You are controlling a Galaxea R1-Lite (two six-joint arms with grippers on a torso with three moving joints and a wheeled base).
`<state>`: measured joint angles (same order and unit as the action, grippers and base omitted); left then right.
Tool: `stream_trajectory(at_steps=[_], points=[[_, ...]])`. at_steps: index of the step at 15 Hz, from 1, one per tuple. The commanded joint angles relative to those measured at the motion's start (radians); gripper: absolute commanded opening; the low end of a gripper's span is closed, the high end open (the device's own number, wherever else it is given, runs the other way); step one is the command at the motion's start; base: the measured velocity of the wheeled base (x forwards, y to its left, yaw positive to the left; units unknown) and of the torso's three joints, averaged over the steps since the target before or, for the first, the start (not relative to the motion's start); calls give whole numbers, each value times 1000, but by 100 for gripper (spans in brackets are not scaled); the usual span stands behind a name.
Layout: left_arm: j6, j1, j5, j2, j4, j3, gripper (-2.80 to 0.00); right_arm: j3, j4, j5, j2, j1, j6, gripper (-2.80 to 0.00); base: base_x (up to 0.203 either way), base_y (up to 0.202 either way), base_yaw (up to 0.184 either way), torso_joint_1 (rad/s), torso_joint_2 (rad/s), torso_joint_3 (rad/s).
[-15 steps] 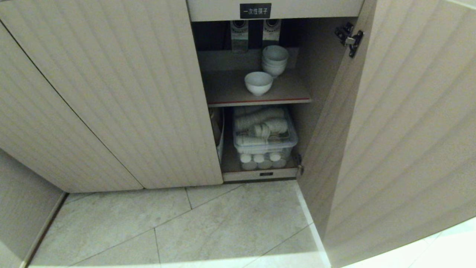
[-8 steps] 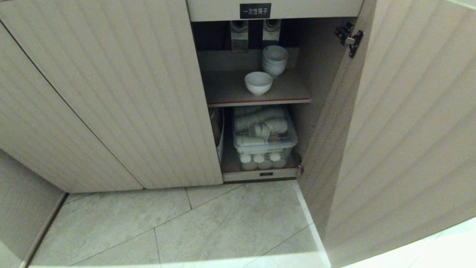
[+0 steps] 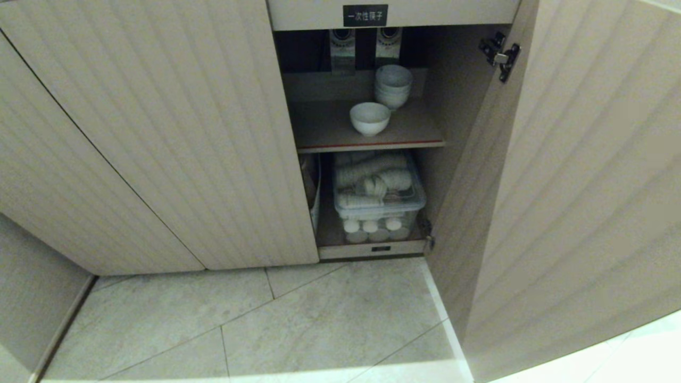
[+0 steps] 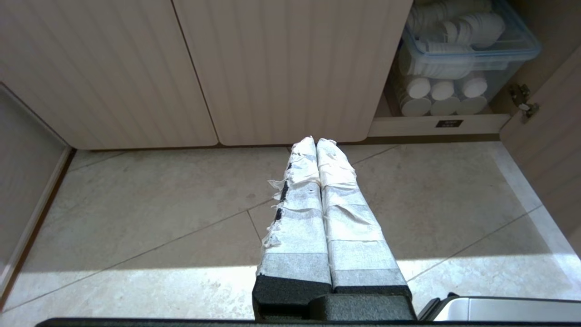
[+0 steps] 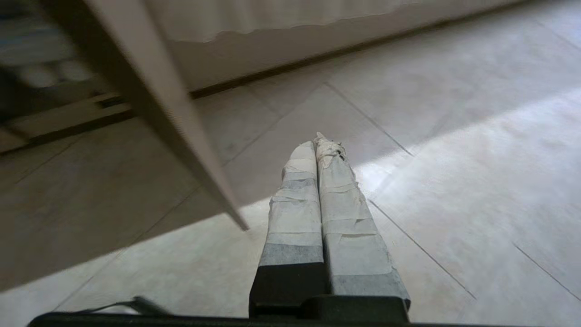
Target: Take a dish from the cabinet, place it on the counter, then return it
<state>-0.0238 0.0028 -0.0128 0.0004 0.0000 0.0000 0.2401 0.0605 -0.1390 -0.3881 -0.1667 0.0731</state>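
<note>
A black label (image 3: 365, 15) reading 一次性筷子 is mounted above the dish (image 3: 370, 118). Left gripper (image 4: 316, 141) and right gripper (image 5: 317, 141) are closed, empty.

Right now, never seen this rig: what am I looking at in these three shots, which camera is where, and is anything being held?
It is a wheeled robot with two arms, each ending in a two-fingered claw wrapped in white tape.

The wide shot is from the head camera, looking down at a low cabinet with one door swung open. On its upper shelf stands the dish, a single white bowl, with a stack of white bowls behind it. Below is a clear plastic bin of white cups. Neither arm shows in this shot.

The other two shots come from cameras on the wrists, looking along the fingers. The left claw is shut and empty above the tiled floor, facing the closed doors. The right claw is also shut and empty, low over the floor beside the open door's edge.

Nothing is held yet.
</note>
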Motion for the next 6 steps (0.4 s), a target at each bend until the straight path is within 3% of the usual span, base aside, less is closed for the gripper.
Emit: stream_trajectory(at_steps=[1,4,6], points=[[-1,0,-1,0,0,0,-280,28,-43,119,-49,-9,-5,-280,0,0,0,0,0,0],[-1,0,-1,0,0,0,-280,27,-113,220,-60,-11,-7,-280,0,0,0,0,0,0],[-1,0,-1,0,0,0,-280,31,-154,245,-104,-23,-8,-280,0,0,0,0,0,0]])
